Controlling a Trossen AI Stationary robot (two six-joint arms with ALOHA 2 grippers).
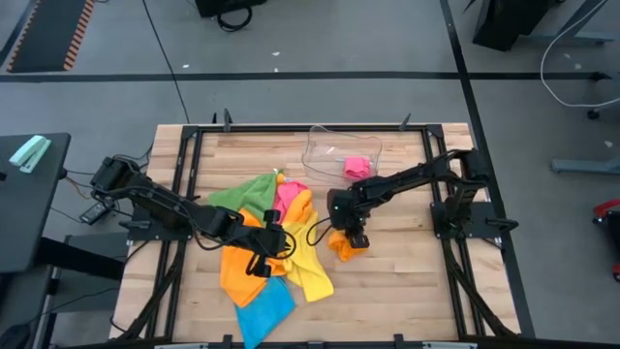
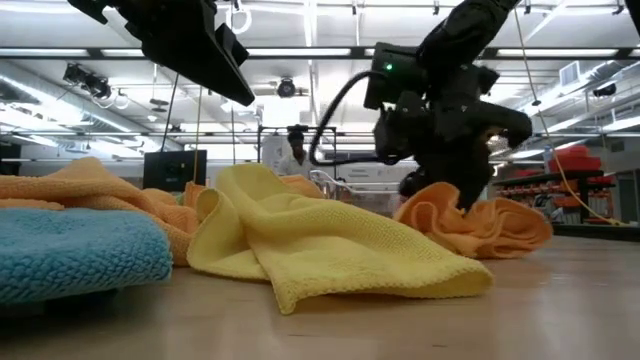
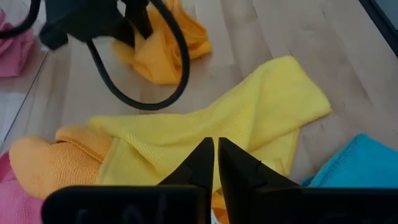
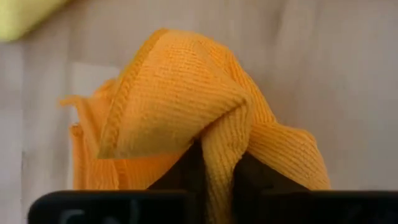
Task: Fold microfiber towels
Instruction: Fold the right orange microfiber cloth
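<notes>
A lone orange towel [image 1: 341, 248] lies bunched on the wood right of the pile, and my right gripper [image 4: 217, 169] is part open around it. The pile holds a yellow towel [image 3: 249, 118], a second orange towel [image 1: 244, 273], a blue towel [image 1: 263, 305], a green towel [image 1: 242, 194] and a pink towel [image 1: 291, 194], all lying on the table and overlapping one another. My left gripper [image 3: 216, 149] hovers shut above the yellow towel with nothing between its fingers. My right gripper has a raised fold [image 4: 219, 134] of the lone orange towel between its two fingers. The fingers come steeply from above. The fold is drawn up into a peak, while the rest of the towel [image 2: 500, 228] lies crumpled on the table.
A clear plastic tray [image 1: 325, 145] stands at the far middle of the table with a pink cloth [image 1: 356, 167] in it. Bare wood lies to the right of and in front of the lone orange towel. A person [image 2: 293, 150] stands in the room beyond.
</notes>
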